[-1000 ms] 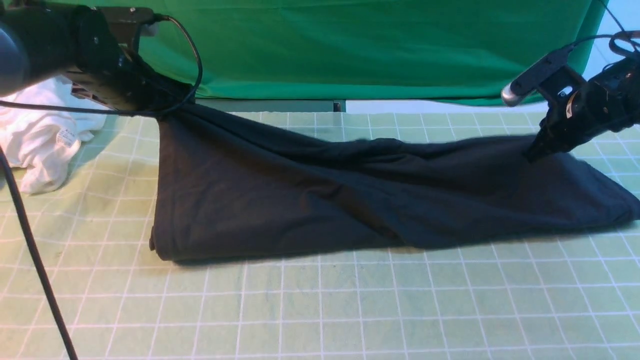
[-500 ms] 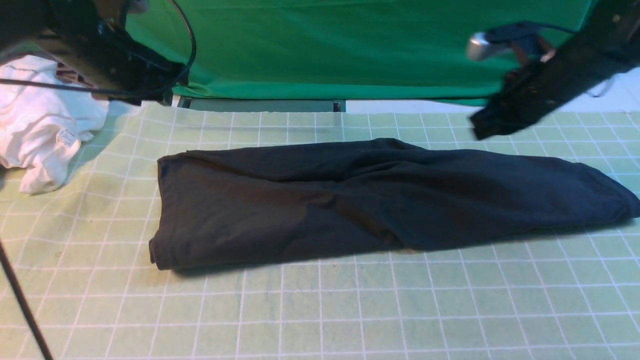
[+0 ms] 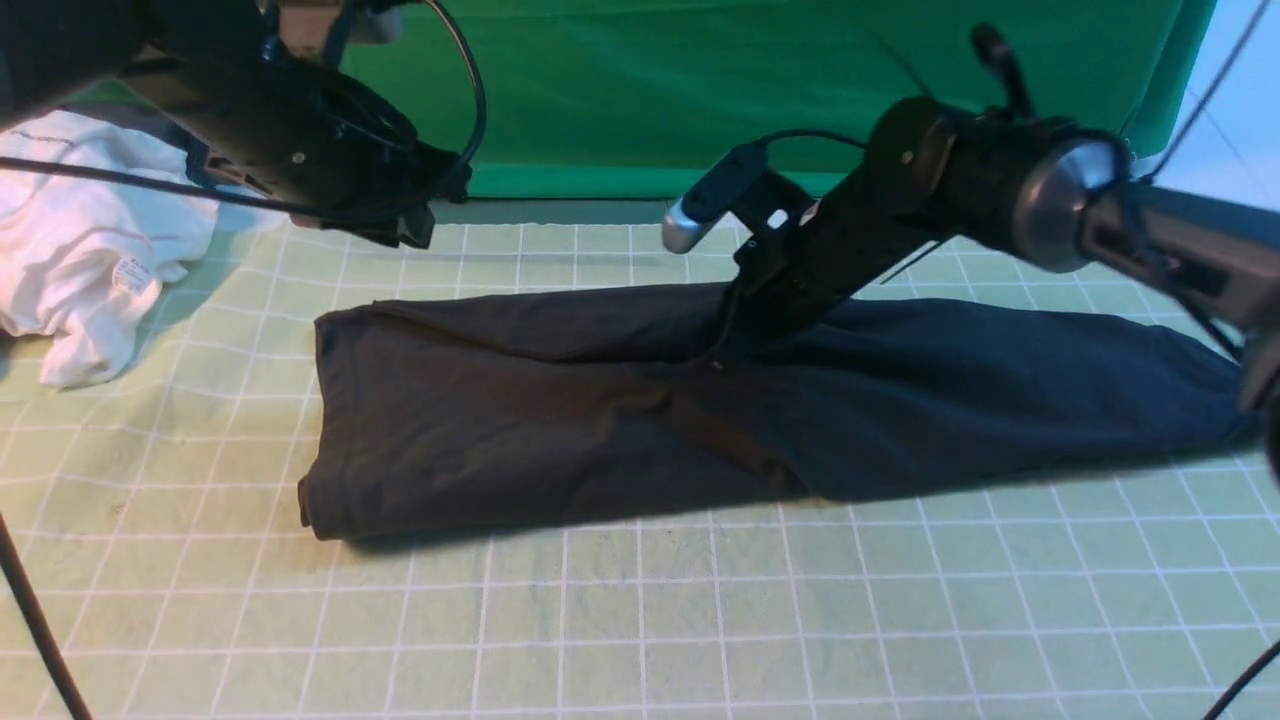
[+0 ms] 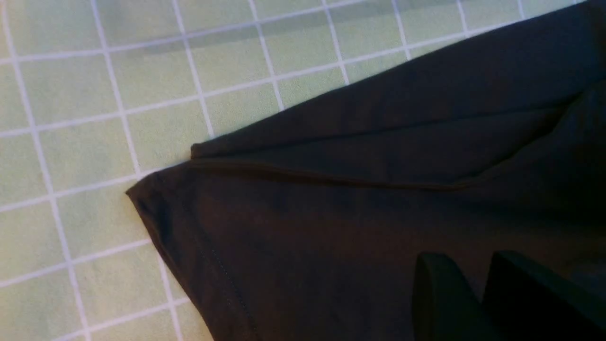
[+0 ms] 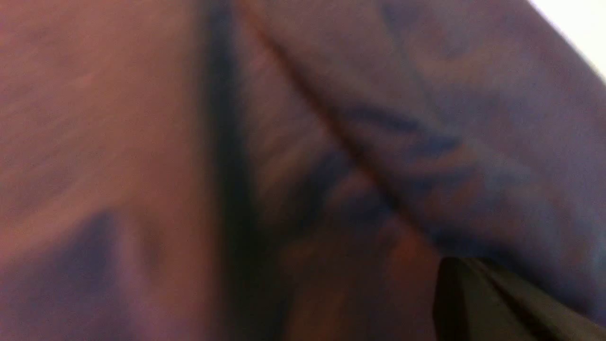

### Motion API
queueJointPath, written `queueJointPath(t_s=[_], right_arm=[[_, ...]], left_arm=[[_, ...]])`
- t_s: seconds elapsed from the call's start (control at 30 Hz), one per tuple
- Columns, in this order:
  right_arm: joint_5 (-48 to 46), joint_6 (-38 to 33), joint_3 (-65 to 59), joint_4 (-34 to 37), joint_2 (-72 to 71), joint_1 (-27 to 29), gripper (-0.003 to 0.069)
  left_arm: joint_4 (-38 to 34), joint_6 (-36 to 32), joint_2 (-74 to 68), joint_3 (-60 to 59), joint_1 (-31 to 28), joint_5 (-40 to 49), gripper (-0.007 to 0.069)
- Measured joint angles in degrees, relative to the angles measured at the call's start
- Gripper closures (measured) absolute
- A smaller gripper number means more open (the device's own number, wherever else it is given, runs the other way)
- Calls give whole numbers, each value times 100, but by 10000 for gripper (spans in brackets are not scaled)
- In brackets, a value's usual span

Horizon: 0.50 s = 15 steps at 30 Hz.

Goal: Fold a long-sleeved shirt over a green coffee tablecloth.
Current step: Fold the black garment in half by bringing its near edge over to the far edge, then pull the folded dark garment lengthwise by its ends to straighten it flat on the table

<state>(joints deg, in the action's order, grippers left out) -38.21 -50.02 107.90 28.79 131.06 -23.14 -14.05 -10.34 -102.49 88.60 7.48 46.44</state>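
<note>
We see front view evenly lit, soft overhead light, slight teal cast. Long-sleeved shirt [image 3: 760, 400] reads near black, folds barely separable; thin shadow along its lower edge on green coffee tablecloth [image 3: 700, 620]. White garment [image 3: 80, 240] at left edge bright, near clipping. Upper right corner washed out. Left wrist view sharp, grid lines bowed toward edges. Right wrist view heavily blurred, reddish-purple cast, blown-out white patch in upper right corner.
</note>
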Motion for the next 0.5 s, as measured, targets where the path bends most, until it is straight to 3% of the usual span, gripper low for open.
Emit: queueJointPath(t_s=[0.13, 0.23, 0.3, 0.5], right_arm=[[590, 257, 459, -400, 390, 54, 647], [1164, 1502, 827, -637, 569, 330, 632], [1223, 1958, 1054, -686, 556, 533, 610], [-240, 2020, 1788, -740, 332, 767, 561]], left_arm=[[0, -11, 0, -110, 0, -25, 528], [0, -71, -7, -200, 0, -20, 528], [0, -75, -13, -217, 0, -43, 528], [-221, -89, -142, -217, -5, -288, 526]])
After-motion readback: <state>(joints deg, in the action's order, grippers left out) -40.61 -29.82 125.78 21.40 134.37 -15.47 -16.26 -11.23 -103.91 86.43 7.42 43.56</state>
